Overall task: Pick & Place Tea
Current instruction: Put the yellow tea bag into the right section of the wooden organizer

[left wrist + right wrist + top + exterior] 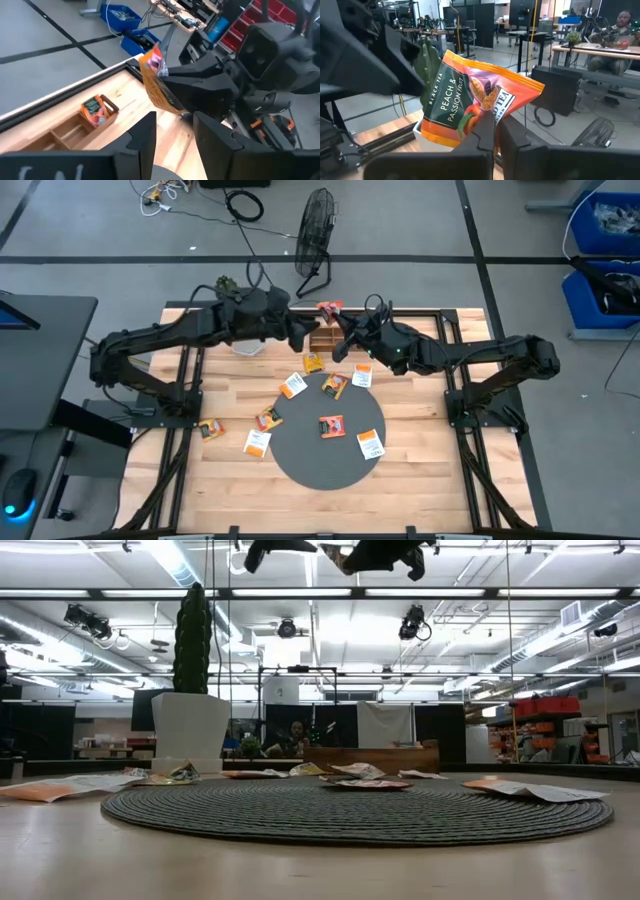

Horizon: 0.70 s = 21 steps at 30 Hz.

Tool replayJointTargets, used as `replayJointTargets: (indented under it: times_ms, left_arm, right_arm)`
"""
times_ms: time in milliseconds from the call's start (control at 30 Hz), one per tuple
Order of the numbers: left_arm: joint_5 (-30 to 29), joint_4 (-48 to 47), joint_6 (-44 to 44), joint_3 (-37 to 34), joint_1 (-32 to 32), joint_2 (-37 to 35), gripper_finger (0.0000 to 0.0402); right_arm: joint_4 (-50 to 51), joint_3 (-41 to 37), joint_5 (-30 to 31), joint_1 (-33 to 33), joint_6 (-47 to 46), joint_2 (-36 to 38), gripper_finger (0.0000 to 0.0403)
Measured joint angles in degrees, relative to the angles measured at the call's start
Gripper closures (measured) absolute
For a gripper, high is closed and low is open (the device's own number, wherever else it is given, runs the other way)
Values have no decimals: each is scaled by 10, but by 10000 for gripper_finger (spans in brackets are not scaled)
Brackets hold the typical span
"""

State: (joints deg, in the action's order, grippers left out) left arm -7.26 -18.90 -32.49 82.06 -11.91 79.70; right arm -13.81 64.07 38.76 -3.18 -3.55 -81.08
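i see the right gripper (pixel 494 131) pinched tight on one glossy tea sachet (pixel 475 97), held up in the air over the wooden tray (pixel 325 338) at the table's far edge. the sachet is a flat crinkled packet, orange with a dark green panel; the right wrist view alone lets me read "black tea, peach & passion fruit" on it. in the high view the same packet is only a small red-orange fleck at the fingertips.

left gripper (pixel 172 135) hovers just beside it, fingers partly apart, nothing between them. its wrist view shows the held sachet edge-on against the right arm's dark matte body, and one more sachet (pixel 96 108) lying in a compartment of the tray, which the high view hardly resolves.

the high view gives the layout: a round dark grey mat (pixel 320 455) on the pale butcher-block table (pixel 420 480), with loose sachets (pixel 331 425) lying flat on the mat and on the wood around it. the low view adds the mat's ribbed, woven texture and shows those sachets as thin, slightly curled sheets.
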Motion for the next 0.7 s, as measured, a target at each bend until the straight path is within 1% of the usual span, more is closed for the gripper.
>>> replayJointTargets:
  times_ms: [233,400,700]
  left_arm:
    - [-1,50,-37,0,10,21,266]
    - [-6,51,-72,0,9,29,266]
    - [-11,52,-89,0,8,49,266]
  right_arm:
    - [1,0,0,0,1,0,398]
    - [-3,0,-9,0,0,0,399]
    - [-11,0,-33,0,0,0,399]
